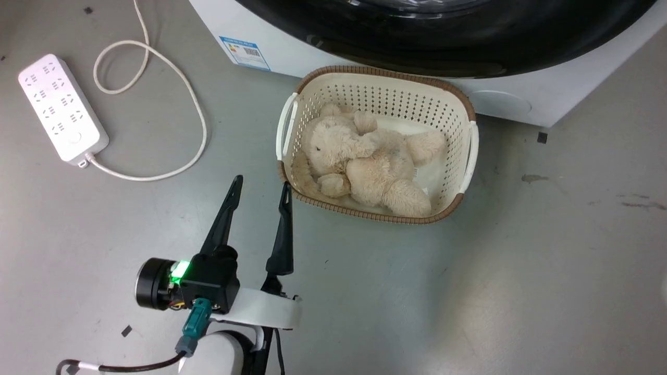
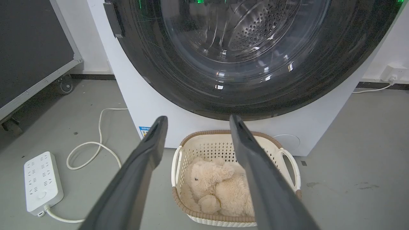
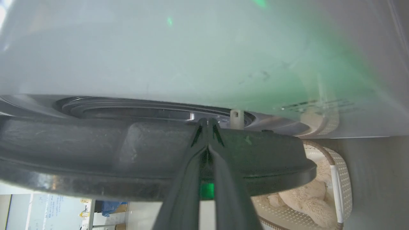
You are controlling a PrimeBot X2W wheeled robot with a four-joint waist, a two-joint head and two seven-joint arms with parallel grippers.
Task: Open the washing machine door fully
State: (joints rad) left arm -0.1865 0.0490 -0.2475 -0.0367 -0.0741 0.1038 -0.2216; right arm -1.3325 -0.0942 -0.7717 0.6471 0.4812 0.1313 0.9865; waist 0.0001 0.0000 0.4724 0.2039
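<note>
Where left claw hangs: high over grey floor, just left of basket's near corner, forearm rising from bottom of head view, fingers pointing at washer.
Left claw state: released, two dark fingers spread wide, nothing between them.
Left wrist light: green, lit on black housing.
Basket: cream, perforated, brown rim, white handles; on floor just in front of washer.
Teddy: beige plush lying inside basket.
Power strip: white, on floor well left of claw, cord looping; no brand readable.
Sticker: blue-and-white label on lower left front of washer; print too small to read.
Washing machine door: big glossy black round, clear bowl window, on washer front above basket; steel drum holes show through glass. Right wrist view: rim stands a little off white front, grey seal in gap.
Right claw: clenched, fingers pressed together, nothing held; tips at door's inner edge beside pale latch; contact cannot tell.
Board: writing behind, unreadable.
</note>
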